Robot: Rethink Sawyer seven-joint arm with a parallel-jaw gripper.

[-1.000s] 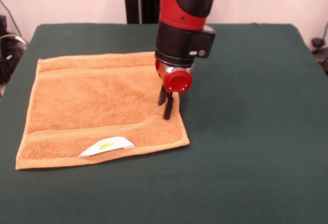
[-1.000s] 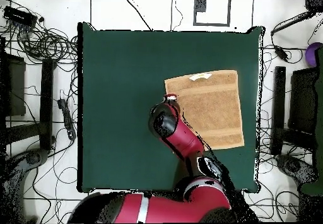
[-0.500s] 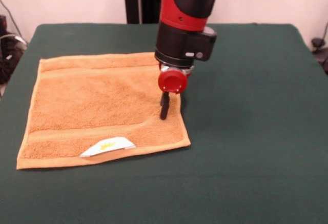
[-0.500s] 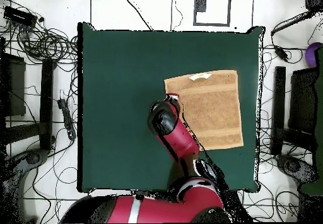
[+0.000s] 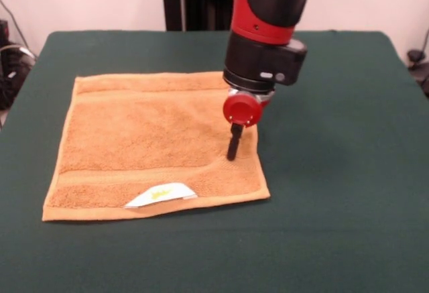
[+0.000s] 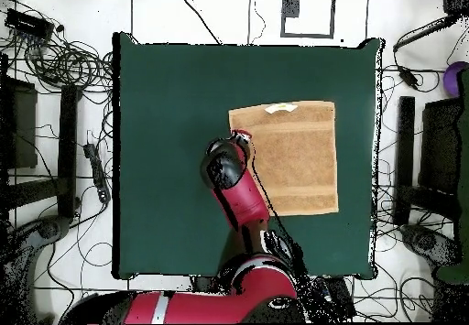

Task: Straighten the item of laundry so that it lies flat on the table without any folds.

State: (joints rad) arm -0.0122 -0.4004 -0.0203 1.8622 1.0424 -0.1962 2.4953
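Towel (image 5: 144,139) dragged rightward under gripper (image 5: 232,154)

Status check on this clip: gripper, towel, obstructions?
Gripper down on the orange-tan terry towel near its edge, fingers open. Towel nearly flat on the dark green felt table, slight ripple at the tips. Nothing in the way.

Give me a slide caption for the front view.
Sawyer's gripper presses on the right part of an orange-tan towel spread nearly flat on the green table.

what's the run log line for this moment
gripper: open, tips pressed on towel near its right edge | towel: spread flat on table, tag at front edge | no folds seen
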